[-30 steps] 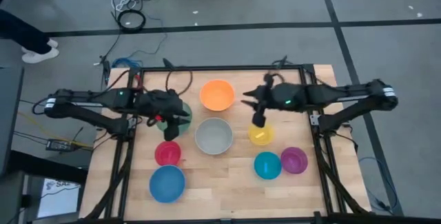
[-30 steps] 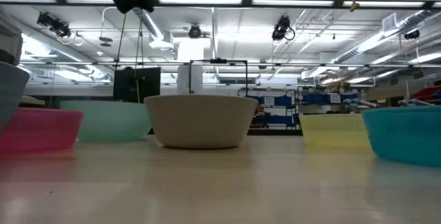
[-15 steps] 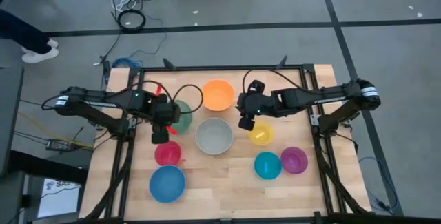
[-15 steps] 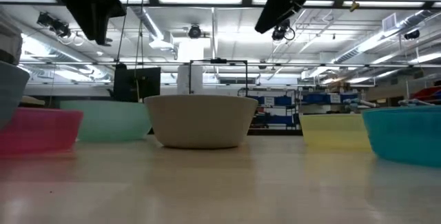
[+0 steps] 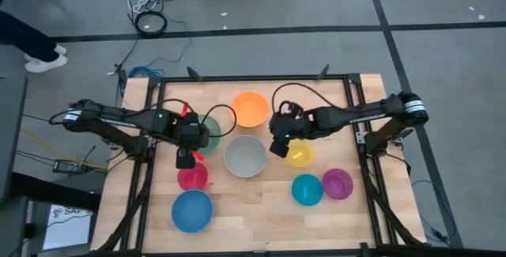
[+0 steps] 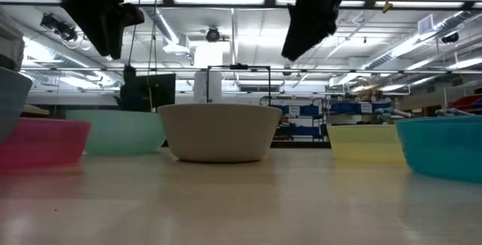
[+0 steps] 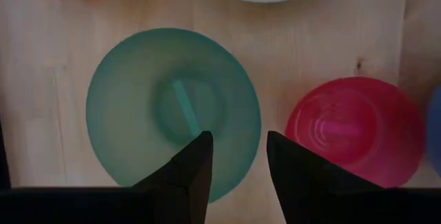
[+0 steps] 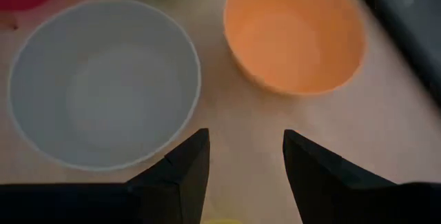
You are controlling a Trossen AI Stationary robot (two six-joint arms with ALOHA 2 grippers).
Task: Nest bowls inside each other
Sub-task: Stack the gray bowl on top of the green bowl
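From above, all eight bowls sit apart on the table (image 5: pixel 261 213), each empty, so nesting has not begun. The left hand (image 5: pixel 184 160) hangs released between the green bowl (image 5: pixel 207 133) and the red bowl (image 5: pixel 192 176); the right hand (image 5: pixel 277 147) hangs released between the grey bowl (image 5: pixel 245 156) and the yellow bowl (image 5: pixel 300 153). The orange bowl (image 5: pixel 249 108) lies farther back, the blue bowl (image 5: pixel 191 210) nearest at left, the teal bowl (image 5: pixel 307 189) and purple bowl (image 5: pixel 337 183) at right. The step looks like the approach to a first pick.

At table height, both hands hang above the rims and touch nothing; the grey bowl stands in the middle.

The left wrist view shows open fingers (image 7: pixel 193 172) over the green bowl's edge, the red bowl beside it. Next, that hand likely must drop onto one rim.

The right wrist view shows open fingers (image 8: pixel 186 165) over bare wood, between the grey and orange bowls.
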